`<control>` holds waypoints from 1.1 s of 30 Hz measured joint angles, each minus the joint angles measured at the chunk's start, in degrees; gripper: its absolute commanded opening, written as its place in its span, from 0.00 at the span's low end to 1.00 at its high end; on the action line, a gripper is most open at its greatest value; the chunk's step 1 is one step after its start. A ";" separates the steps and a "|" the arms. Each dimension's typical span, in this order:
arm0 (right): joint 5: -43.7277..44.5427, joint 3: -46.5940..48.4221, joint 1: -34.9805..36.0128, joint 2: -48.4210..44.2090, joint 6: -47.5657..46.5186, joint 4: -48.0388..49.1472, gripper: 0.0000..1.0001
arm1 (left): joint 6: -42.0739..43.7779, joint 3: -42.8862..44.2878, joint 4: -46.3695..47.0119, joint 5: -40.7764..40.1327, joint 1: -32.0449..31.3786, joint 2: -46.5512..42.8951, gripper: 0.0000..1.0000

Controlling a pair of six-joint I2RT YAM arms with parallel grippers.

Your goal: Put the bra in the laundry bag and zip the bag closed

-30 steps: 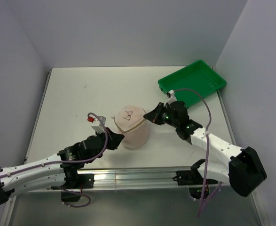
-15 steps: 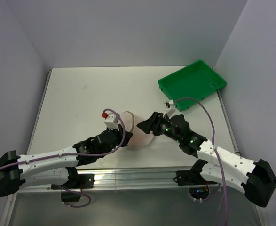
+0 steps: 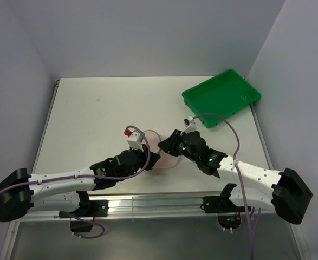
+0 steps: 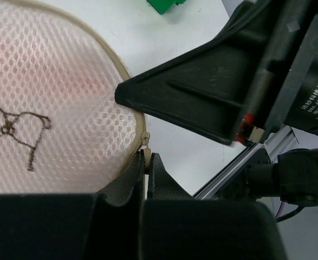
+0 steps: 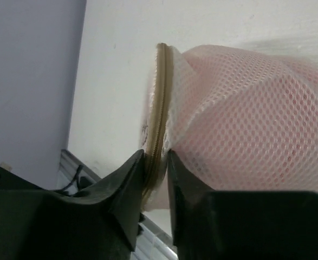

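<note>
Two grippers meet at the laundry bag [image 4: 66, 76], which is held up over the white table [image 3: 93, 108], betw. the arms and well apart from the green tray [image 3: 222, 95] at back right. Inside it sits the bra [image 5: 289, 103]: salmon pink shows thru the cream mesh.

At the bag's rim the left gripper [image 4: 148, 158] has its tips pressed together on the small tan zip tab [image 4: 145, 142]. Opposite, the right gripper [image 5: 156, 168] straddles the zip rim [image 5: 161, 92] w/ the tape in the gap and the fingers still closing, i.e. not yet pinched on the bag's edge. Can't tell if the zip is shut all the way round.

Writing: "DAMIAO" in white on the right arm's black motor housing [image 4: 310, 76]; smaller print beside it is too small to read. The bag face carries a dark line doodle [image 4: 18, 127], no legible letters.
</note>
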 measured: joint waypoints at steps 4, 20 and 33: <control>-0.17 1.16 0.24 2.05 0.00 0.50 0.00 | 0.02 0.00 -0.13 0.13 -0.11 0.39 0.00; -11.52 3.06 -14.67 0.15 -5.27 -3.08 0.00 | -5.18 -7.43 -11.10 -5.84 -0.37 -11.96 0.00; -25.66 7.23 -16.83 5.84 -10.32 -3.72 0.00 | -10.54 -4.61 -23.87 -15.93 -0.81 -17.79 0.19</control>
